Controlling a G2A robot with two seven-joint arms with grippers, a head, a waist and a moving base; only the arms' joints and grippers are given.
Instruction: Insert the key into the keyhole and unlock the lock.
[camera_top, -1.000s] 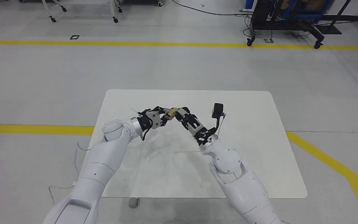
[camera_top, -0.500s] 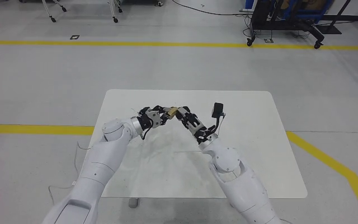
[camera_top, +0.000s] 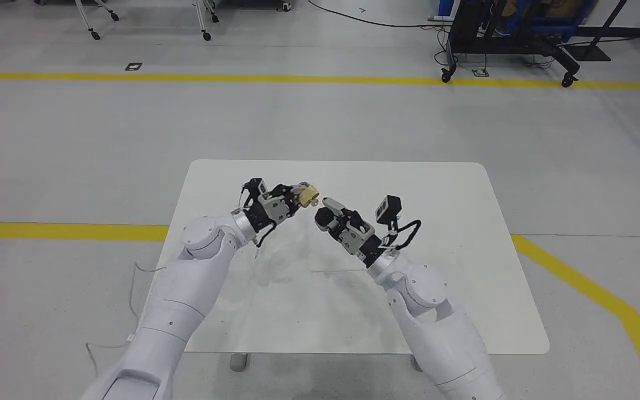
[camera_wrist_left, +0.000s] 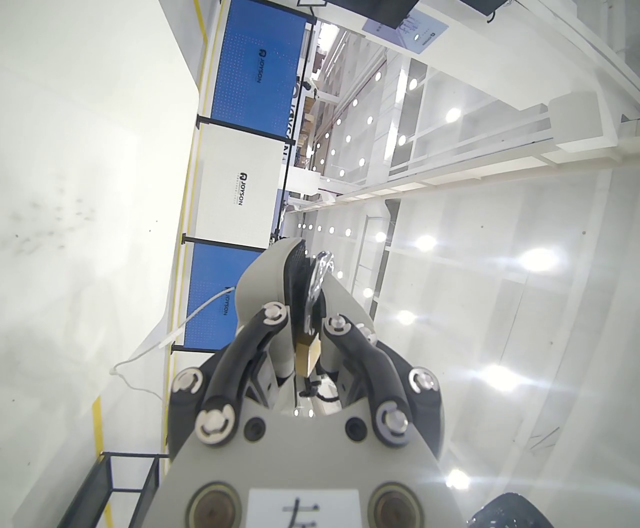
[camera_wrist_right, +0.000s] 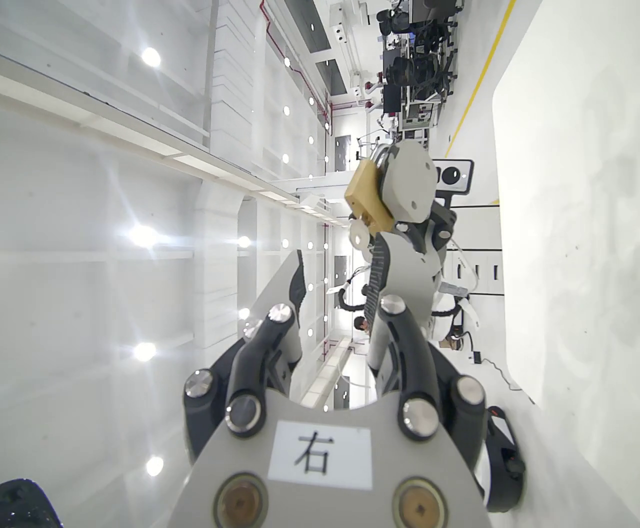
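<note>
My left gripper (camera_top: 297, 194) holds a brass padlock (camera_top: 309, 189) in the air over the far middle of the white table (camera_top: 450, 290). In the left wrist view its fingers (camera_wrist_left: 280, 270) are shut on the lock's silver shackle (camera_wrist_left: 320, 272), with the brass body (camera_wrist_left: 306, 356) nearer the palm. My right gripper (camera_top: 322, 209) sits a short way from the lock, open, nothing between its fingers (camera_wrist_right: 385, 270). From the right wrist view, the padlock (camera_wrist_right: 367, 192) hangs just beyond those fingertips, and a key with a pale round head (camera_wrist_right: 359, 235) sticks out of its end.
Both arms hover above the table, whose far edge (camera_top: 340, 163) runs just behind the grippers. Bare tabletop spreads to both sides and towards the near edge.
The two grippers met at the lock before. My right gripper has since let go and drawn back towards the right, while the left one lifted the lock slightly farther away.
</note>
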